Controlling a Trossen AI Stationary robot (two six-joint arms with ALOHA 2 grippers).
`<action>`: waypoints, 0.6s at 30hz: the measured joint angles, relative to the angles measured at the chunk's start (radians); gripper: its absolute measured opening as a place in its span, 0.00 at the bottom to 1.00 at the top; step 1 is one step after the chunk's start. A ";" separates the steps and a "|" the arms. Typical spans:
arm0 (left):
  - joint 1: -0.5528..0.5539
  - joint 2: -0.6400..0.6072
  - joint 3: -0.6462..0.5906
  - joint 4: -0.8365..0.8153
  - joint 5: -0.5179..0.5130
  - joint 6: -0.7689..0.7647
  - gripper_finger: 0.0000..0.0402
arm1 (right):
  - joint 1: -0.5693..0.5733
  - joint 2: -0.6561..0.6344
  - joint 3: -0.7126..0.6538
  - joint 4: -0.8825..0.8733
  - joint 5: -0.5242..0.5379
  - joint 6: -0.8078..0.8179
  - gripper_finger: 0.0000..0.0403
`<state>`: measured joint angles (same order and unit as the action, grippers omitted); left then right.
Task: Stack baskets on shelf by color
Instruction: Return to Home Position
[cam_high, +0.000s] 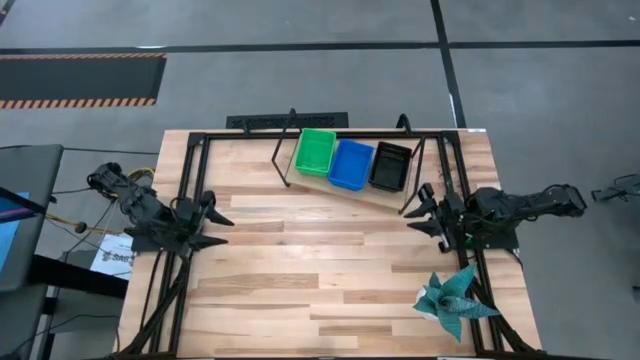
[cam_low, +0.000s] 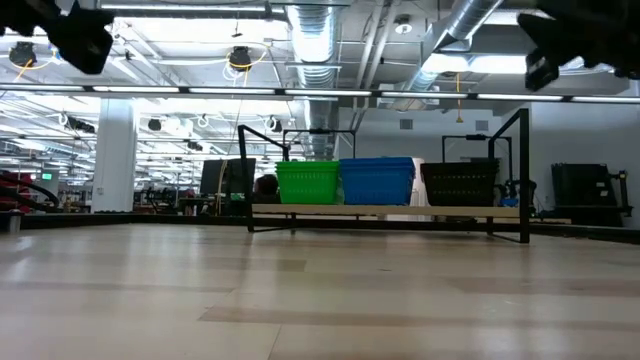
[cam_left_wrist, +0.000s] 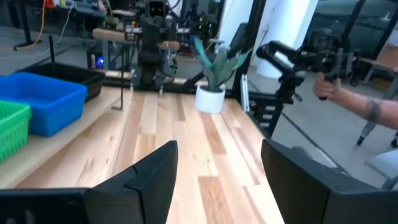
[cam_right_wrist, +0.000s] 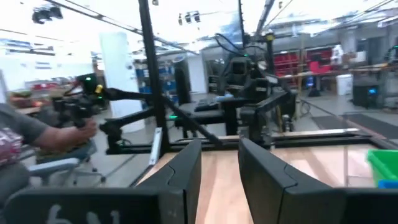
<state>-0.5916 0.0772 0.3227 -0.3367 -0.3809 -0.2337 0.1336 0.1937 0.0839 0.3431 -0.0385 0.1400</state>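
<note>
The shelf (cam_high: 380, 196) stands at the table's far middle on black wire legs. On its board sit green baskets (cam_high: 315, 152), blue baskets (cam_high: 351, 164) and black baskets (cam_high: 390, 166), side by side, bottoms on the board. How many are nested in each colour I cannot tell. The low view shows the same row: green (cam_low: 307, 182), blue (cam_low: 377, 181), black (cam_low: 459, 184). My left gripper (cam_high: 226, 232) hovers open at the table's left side. My right gripper (cam_high: 413, 212) hovers open at the right side, near the shelf's right leg. Neither holds anything.
A teal folded-paper plant (cam_high: 455, 297) in a white pot stands near the table's near right corner. Black frame rails (cam_high: 190, 170) run along both table sides. A person's hand (cam_left_wrist: 328, 87) holds a device beyond the table. Bare wood (cam_high: 310, 260) lies between the arms.
</note>
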 joint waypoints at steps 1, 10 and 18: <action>0.000 0.000 -0.010 0.000 -0.005 0.000 0.55 | 0.011 -0.017 -0.017 -0.002 0.003 0.002 0.32; 0.000 0.000 -0.122 0.063 -0.015 -0.016 0.55 | 0.050 -0.145 -0.075 -0.062 0.068 -0.011 0.32; 0.001 0.013 -0.234 0.133 -0.011 -0.049 0.55 | 0.048 -0.163 -0.076 -0.132 0.069 -0.017 0.32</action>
<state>-0.5903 0.0904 0.0885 -0.2036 -0.3923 -0.2830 0.1818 0.0311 0.0078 0.2109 0.0307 0.1231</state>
